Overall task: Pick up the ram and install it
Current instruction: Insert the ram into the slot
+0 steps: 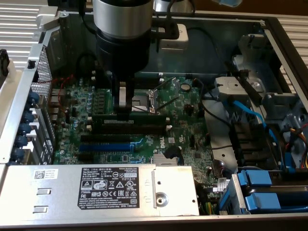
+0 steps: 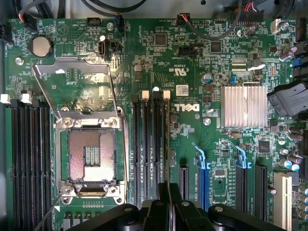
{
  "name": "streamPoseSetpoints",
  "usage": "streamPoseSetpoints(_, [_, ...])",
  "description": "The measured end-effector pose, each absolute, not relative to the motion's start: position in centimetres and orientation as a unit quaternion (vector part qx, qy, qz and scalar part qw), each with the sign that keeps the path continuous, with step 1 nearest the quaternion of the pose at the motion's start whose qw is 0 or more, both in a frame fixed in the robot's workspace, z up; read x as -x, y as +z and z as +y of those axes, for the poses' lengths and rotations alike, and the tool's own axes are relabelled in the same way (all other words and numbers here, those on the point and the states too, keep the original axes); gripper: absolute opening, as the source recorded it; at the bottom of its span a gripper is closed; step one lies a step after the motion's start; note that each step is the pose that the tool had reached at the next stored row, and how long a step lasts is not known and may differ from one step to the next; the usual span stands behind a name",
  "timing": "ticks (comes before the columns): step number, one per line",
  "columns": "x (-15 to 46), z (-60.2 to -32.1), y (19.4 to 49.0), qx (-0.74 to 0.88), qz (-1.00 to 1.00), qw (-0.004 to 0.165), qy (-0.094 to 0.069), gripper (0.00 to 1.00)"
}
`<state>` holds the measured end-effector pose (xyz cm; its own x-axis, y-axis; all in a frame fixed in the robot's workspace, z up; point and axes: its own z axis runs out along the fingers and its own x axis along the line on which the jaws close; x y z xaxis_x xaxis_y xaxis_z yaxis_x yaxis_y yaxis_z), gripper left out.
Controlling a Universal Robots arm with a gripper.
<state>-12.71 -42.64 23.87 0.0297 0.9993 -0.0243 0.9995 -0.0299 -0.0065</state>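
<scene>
- Blue slot (image 1: 103,146): sits toward the board's (image 1: 188,111) front edge, on the exterior view's left. It is empty and well apart from the gripper, and it has no part in this step.
- Black slots (image 1: 110,129): this bank runs across the middle of the board, between the blue slot and the socket. In the wrist view, every black slot (image 2: 150,154) beside the socket looks empty along its visible length.
- Gripper (image 1: 124,110): reaches down from above the board's middle, and its fingers are closed on the ram. In the wrist view, the gripper (image 2: 168,211) shows the stick's thin edge pinched between its two fingers.
- Ram (image 1: 149,114): held on edge and parallel to the black slots, directly over that bank. In the wrist view, the ram (image 2: 167,192) appears in line with the slot farthest from the socket.
- Socket (image 1: 144,99): its cover is open and it is empty, lying just beyond the ram toward the board's rear edge.
- Status: pick-up appears complete. Alignment looks close. Seating is not confirmed, and contact between ram and slot cannot be determined.
</scene>
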Motion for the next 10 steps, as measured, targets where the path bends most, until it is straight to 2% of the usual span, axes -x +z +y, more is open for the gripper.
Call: streamPoseSetpoints(10, [12.72,-42.75,23.85,-0.716,0.698,0.006,-0.012,0.12])
